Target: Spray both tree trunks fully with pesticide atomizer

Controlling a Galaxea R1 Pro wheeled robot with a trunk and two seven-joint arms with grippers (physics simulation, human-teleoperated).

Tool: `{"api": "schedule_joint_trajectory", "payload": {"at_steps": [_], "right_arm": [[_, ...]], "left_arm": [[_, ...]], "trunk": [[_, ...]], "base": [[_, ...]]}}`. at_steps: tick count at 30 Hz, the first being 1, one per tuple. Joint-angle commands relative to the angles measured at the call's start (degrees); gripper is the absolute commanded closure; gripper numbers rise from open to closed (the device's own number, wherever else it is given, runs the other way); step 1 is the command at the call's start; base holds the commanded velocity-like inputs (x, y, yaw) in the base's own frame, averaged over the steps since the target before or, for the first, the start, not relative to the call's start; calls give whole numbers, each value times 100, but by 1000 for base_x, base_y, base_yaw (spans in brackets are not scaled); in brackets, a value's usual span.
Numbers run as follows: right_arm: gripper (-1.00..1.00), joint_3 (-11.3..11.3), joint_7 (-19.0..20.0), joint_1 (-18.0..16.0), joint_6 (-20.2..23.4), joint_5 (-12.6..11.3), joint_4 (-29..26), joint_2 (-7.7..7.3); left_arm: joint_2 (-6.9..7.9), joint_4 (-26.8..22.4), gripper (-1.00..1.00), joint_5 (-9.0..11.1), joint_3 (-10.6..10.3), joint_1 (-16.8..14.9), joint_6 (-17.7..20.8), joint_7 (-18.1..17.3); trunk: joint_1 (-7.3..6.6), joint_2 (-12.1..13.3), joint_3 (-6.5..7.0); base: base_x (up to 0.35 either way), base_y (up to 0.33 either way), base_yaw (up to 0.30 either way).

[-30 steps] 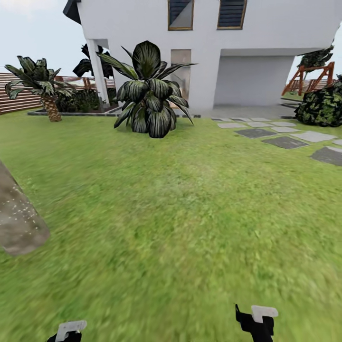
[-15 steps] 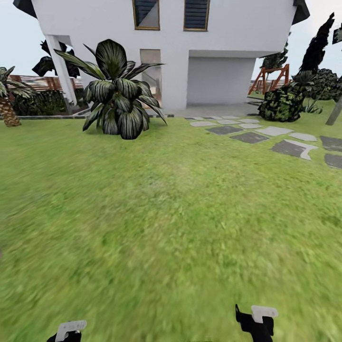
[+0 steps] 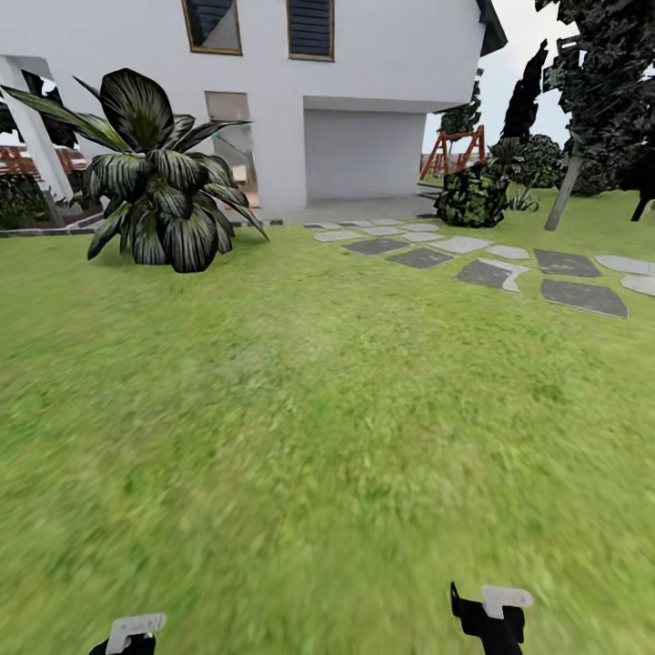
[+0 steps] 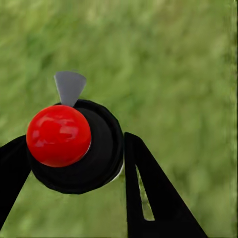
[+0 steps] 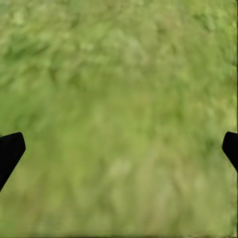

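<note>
No brand, label or writing can be read anywhere in these views. In the left wrist view the left tool [image 4: 74, 163] is clenched on the pesticide atomizer [image 4: 74, 146], its black fingers [image 4: 148, 193] pressed on either side of the black round body, which carries a glossy red ball and a small grey nozzle tab. Below it lies blurred green grass. The right tool [image 5: 119, 148] is released: only its 2 dark fingertips [image 5: 10, 151] show at opposite edges of the right wrist view, wide apart, with bare lawn between them.

From the head view the floor [image 3: 327, 437] is open green grass stretching ahead. Grey stepping stones [image 3: 496, 271] run across the right side toward a white house [image 3: 364, 82]. A broad striped-leaf plant [image 3: 159, 196] stands on the left near the house, and a round leafy bush [image 3: 471, 196] beside the paving. 1 of the trees [image 3: 600, 82] stands at the far right edge, its slim tree trunk [image 3: 566, 191] leaning, dark foliage above.
</note>
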Motion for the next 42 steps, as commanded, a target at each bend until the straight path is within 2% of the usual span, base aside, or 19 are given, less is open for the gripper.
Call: {"api": "schedule_joint_trajectory", "payload": {"at_steps": [1,42], "right_arm": [[-100,-27,-27,-4,-12,61,8,2],[-100,-27,-27,-4,-11,57,-9,-14]], "left_arm": [[2,6,100,61,-39,-4,-20,-28],[4,7,100,61,-39,-4,-20,-28]], "trunk": [[-1,-2,-5],[-1,-2,63]], "base": [[0,-277,-300],[0,-277,-300]]}}
